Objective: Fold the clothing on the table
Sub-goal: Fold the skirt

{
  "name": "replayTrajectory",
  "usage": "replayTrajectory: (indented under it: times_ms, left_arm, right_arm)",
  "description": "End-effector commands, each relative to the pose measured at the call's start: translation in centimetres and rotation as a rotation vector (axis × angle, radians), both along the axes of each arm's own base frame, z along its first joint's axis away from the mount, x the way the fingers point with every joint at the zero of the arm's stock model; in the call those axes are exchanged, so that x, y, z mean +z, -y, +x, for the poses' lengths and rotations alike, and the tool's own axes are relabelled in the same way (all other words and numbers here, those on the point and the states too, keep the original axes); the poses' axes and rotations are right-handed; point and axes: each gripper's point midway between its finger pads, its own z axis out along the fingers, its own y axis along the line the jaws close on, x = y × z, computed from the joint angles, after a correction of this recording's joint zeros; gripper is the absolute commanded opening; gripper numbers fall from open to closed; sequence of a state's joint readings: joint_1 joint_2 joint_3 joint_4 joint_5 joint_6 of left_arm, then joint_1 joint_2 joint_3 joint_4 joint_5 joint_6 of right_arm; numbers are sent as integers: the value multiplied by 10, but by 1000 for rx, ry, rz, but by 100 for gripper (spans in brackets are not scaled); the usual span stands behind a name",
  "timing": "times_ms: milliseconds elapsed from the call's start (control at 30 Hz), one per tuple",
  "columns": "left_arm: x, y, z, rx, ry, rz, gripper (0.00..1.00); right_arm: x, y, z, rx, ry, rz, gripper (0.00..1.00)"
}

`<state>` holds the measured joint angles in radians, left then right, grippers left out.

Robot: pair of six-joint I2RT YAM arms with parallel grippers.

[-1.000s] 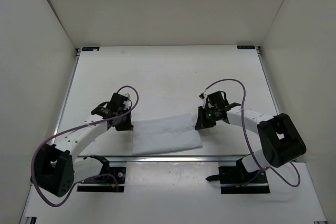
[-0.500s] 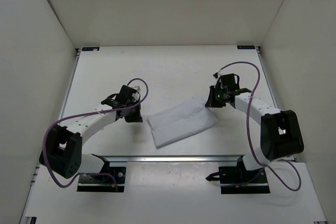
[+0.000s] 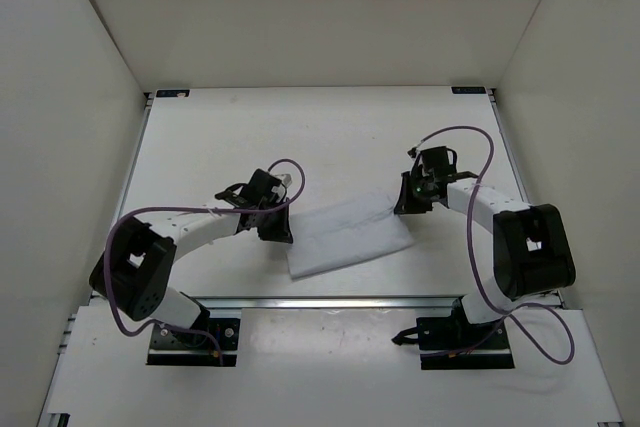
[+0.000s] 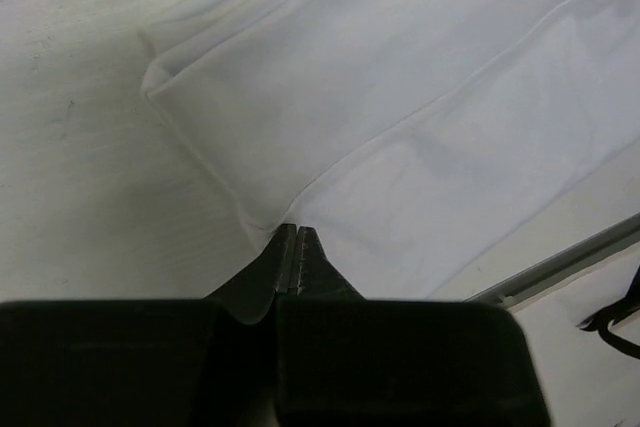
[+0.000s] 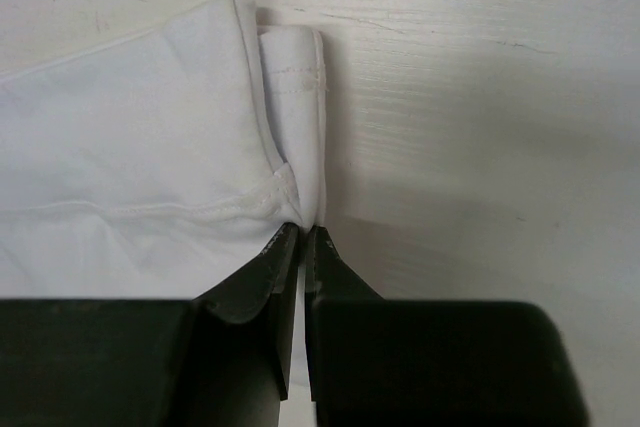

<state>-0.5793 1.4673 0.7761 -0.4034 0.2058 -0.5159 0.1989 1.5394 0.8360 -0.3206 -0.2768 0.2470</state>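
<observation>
Right, starting on the left: my left gripper (image 3: 281, 234) sits low over the table (image 3: 300, 137), at the left end of the clothing (image 3: 345, 237). On the left wrist view its fingers (image 4: 262, 282) are pressed flat together with no gap showing, and the nearest edge of the clothing (image 4: 420, 97) runs straight into the tips (image 4: 293, 239), puckered slightly there. I read that as a pinch on a thin bit of hem.

Across the middle, the white garment lies on the near half of the table as a folded, slanted band, its left end nearer the arm bases and its right end farther away. An aluminium rail (image 3: 330, 301) runs just beyond its near edge.

On the right, my right gripper (image 3: 404, 209) meets the middle of the right end of the band. The right wrist view shows its fingers (image 5: 262, 272) nearly together, a narrow slit between them, and the stitched right edge of the clothing (image 5: 130, 147) drops into that slit (image 5: 303, 234). So it clamps that edge, with bare table (image 5: 480, 97) to the side of it.
</observation>
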Motion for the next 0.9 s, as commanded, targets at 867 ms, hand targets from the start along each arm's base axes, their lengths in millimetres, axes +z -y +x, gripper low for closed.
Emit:
replayTrajectory:
  times_ms: [867]
  left_arm:
    - [-35,70,42,-77,-59,-106,0]
  right_arm:
    - [103,-199,-39,408,54,380,0]
